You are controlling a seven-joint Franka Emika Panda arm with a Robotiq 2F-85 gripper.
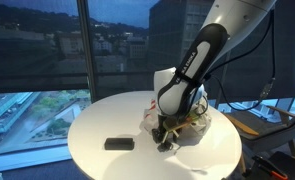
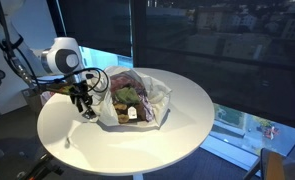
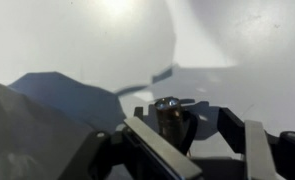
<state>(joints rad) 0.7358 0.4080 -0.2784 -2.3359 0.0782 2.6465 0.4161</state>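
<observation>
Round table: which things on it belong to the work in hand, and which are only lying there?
In the work:
- hand, low over the table
- small dark object between its fingers
- clear filled bag beside it

Only lying there:
- flat black object, apart from the hand

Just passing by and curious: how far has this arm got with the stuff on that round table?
Looks done: a black flat item lies on the table, apart from the bag. In hand: a small dark object sits inside the gripper, beside the bag; grip unclear. Left: the bag holds several items.
</observation>
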